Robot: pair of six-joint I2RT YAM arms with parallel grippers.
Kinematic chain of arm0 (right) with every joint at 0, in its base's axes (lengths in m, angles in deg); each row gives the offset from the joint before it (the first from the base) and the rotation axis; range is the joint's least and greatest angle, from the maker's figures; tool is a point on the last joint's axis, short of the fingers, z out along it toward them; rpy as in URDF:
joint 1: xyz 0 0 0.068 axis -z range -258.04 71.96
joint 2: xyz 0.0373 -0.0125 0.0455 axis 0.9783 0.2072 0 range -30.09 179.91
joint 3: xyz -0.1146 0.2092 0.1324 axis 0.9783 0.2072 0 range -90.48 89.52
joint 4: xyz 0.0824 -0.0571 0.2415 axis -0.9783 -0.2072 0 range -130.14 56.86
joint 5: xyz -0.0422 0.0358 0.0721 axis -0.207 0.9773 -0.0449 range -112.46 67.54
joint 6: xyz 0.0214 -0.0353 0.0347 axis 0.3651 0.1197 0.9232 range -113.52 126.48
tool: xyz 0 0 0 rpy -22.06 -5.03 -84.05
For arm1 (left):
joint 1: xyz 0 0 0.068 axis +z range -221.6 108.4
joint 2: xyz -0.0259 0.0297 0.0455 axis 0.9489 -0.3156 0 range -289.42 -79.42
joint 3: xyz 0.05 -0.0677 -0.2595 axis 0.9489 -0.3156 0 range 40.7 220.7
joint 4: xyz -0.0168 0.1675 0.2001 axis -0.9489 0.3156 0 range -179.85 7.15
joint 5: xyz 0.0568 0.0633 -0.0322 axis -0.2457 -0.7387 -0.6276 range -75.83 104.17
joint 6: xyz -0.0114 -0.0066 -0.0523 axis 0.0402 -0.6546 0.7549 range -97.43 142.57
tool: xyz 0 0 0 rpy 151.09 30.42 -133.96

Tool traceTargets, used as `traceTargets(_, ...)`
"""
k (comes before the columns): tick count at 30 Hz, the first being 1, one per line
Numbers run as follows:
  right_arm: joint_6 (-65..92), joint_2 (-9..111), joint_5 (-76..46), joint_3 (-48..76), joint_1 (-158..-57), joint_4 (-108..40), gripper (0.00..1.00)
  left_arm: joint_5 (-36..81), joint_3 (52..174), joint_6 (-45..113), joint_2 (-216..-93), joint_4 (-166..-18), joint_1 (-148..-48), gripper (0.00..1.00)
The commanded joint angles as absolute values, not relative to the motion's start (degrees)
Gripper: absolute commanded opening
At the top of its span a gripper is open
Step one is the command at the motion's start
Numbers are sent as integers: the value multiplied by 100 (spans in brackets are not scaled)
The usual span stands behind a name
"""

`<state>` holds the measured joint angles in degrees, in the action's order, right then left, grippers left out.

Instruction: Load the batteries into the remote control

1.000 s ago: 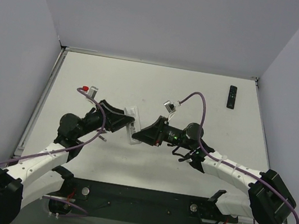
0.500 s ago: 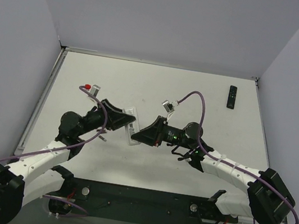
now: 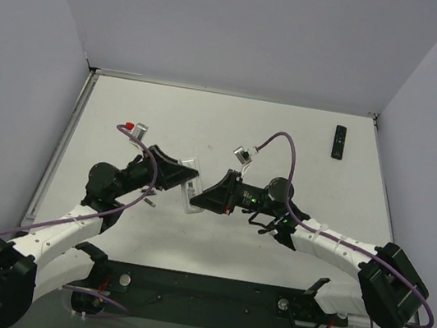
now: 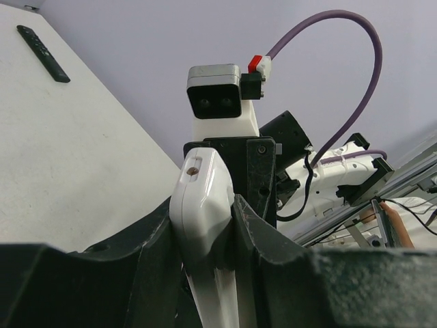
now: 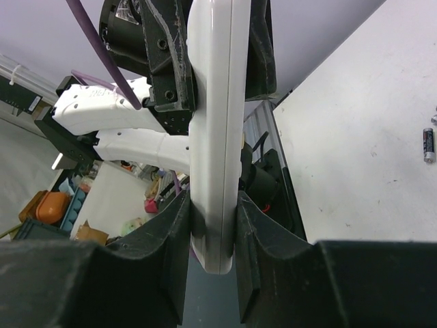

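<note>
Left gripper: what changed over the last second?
The left gripper closed its jaws onto the white remote, which the right gripper was already holding. The right arm edged slightly left with it. The right grip and the black remote stayed as they were.

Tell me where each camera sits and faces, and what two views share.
Top external: above and behind, looking down on the table; both arms show, left gripper and right gripper meeting at the white remote.
Left wrist: on the left arm, facing the right arm; own fingers flank the white remote.
Right wrist: on the right arm, facing the left arm; own fingers clamp the white remote.
Shared: top and left wrist both show the black remote.
</note>
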<state>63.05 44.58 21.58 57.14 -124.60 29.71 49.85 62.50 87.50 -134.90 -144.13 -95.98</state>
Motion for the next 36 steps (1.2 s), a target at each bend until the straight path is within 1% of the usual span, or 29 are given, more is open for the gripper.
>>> traceTargets(1,6046,4374,2360,5463,-12515,3428,17,5003,6416,8541,-13400,-14453,-9568,0)
traceTargets(2,5948,4304,2343,5445,-12515,3149,24,4959,6416,8515,-13374,-14339,-9568,0)
traceTargets(3,5826,4242,2316,5445,-12524,2963,39,4863,6434,8471,-13356,-13946,-9568,0)
traceTargets(4,5476,4094,2290,5428,-12515,2752,46,4801,6495,8314,-13295,-13655,-9568,0)
traceTargets(5,5299,3979,2177,5402,-12524,2167,52,4740,6539,8208,-13260,-13321,-9568,0)
traceTargets(6,5045,3874,2114,5358,-12532,1813,58,4574,6583,8120,-13216,-12639,-9568,0)
traceTargets(7,4755,3768,2053,5323,-12541,1453,62,4485,6627,7954,-13146,-12371,-9568,0)
traceTargets(8,4143,3532,1948,5192,-12550,640,66,4414,6619,7900,-13119,-12169,-9568,0)
traceTargets(9,3850,3391,1651,5147,-12559,249,70,4344,6610,7865,-13101,-11914,-9568,0)
traceTargets(10,3568,3241,1431,5094,-12620,-103,76,4326,6601,7812,-13084,-11799,-9568,0)
traceTargets(11,2896,2961,1219,5050,-12655,-724,79,4300,6601,7794,-13083,-11676,-9577,0)
traceTargets(12,2611,2828,765,4980,-12699,-982,85,4265,6627,7785,-13083,-11361,-9568,0)
traceTargets(14,2056,2512,428,4918,-12840,-1544,87,4221,6723,7689,-13127,-11017,-9568,0)
traceTargets(16,1528,2405,216,4778,-12875,-1793,90,4194,6724,7671,-13189,-10752,-9577,0)
traceTargets(18,1038,2405,259,4760,-12875,-1969,90,4142,6654,7767,-13233,-10725,-9577,0)
traceTargets(20,693,2440,592,4716,-12893,-2004,90,4159,6575,7978,-13312,-10804,-9577,0)
traceTargets(21,692,2475,654,4690,-12901,-1987,88,4202,6514,8057,-13347,-10900,-9577,0)
traceTargets(23,236,2632,786,4637,-13050,-1934,88,4229,6504,8294,-13426,-10875,-9577,0)
traceTargets(29,-740,3134,488,4645,-13490,-1540,82,4352,6478,8541,-13549,-10796,-9603,0)
traceTargets(32,-1030,3371,523,4611,-13561,-1372,77,4405,6487,8541,-13514,-10717,-9612,0)
traceTargets(36,-1294,3679,602,4418,-13613,-1495,69,4414,6522,8550,-13461,-10585,-9612,0)
